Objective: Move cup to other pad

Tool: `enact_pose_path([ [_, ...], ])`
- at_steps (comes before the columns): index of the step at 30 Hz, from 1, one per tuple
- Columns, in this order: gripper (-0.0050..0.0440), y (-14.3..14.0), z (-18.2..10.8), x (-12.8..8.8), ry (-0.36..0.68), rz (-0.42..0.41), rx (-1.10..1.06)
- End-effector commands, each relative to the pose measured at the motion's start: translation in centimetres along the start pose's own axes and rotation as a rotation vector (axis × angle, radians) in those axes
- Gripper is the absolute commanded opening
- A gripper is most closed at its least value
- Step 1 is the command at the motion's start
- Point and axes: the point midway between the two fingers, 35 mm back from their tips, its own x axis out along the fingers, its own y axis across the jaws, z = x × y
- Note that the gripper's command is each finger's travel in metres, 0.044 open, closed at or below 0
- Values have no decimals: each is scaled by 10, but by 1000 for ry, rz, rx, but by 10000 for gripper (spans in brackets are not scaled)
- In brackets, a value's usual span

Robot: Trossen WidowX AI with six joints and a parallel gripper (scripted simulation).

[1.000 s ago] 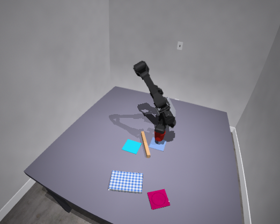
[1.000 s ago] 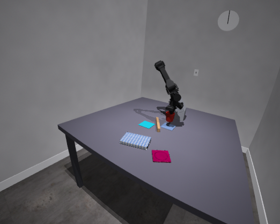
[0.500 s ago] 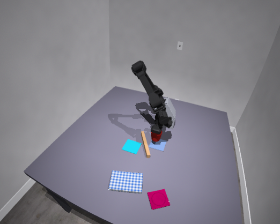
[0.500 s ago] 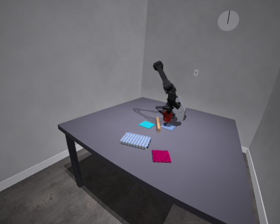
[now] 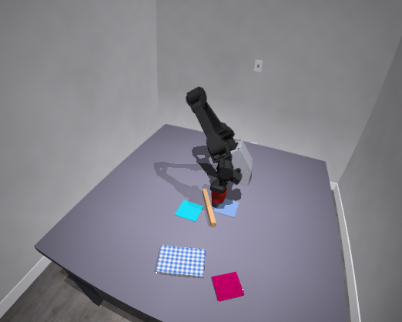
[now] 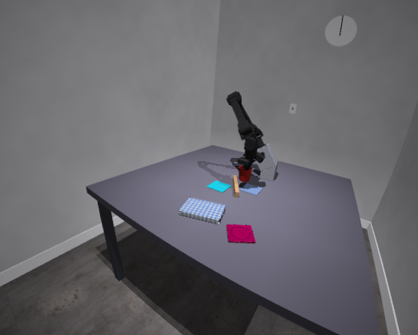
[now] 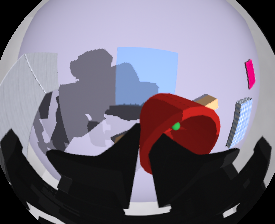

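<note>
A red cup hangs upright a little above the light blue pad. A green marble shows inside it in the wrist view. My gripper is shut on the cup's rim from above. The cyan pad lies to the left, beyond a wooden bar that lies between the two pads.
A blue checked cloth block and a magenta square pad lie nearer the table's front edge. A grey box stands just behind the arm.
</note>
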Motion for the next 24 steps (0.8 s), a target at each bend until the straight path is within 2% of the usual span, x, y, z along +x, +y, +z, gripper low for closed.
enact_pose_path([
  [1,0,-6,-9,-2,1,-8,3],
  [24,0,-30,-51,-2,1,-8,3],
])
